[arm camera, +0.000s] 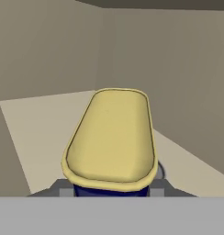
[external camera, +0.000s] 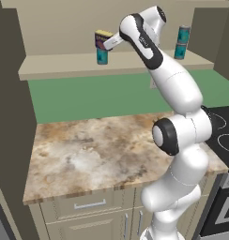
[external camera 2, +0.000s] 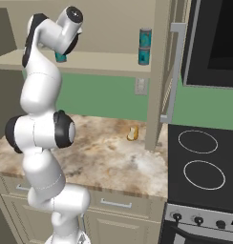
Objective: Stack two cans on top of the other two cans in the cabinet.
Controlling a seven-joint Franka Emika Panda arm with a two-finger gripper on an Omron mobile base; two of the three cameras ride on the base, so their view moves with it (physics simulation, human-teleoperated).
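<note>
The navy can (external camera: 103, 38) with its yellow top (arm camera: 111, 137) is held in my gripper (external camera: 109, 43), which is shut on it from the right. It hangs slightly tilted directly over a teal can (external camera: 103, 56) on the left of the cabinet ledge (external camera: 64, 68); whether the two touch I cannot tell. In the hand view the gripper (arm camera: 111, 191) clamps the navy body just below the yellow lid. At the right end of the cabinet (external camera 2: 99, 62), one teal can (external camera: 184, 33) stands upright on another (external camera: 180, 50). The same stack (external camera 2: 145, 45) appears in the right base view.
A marbled countertop (external camera: 88, 154) lies below the cabinet, with a small yellowish object (external camera 2: 132, 133) near its back right. A black stovetop (external camera 2: 202, 162) is to the right. The cabinet's side wall (external camera 2: 159, 71) stands just right of the stacked cans.
</note>
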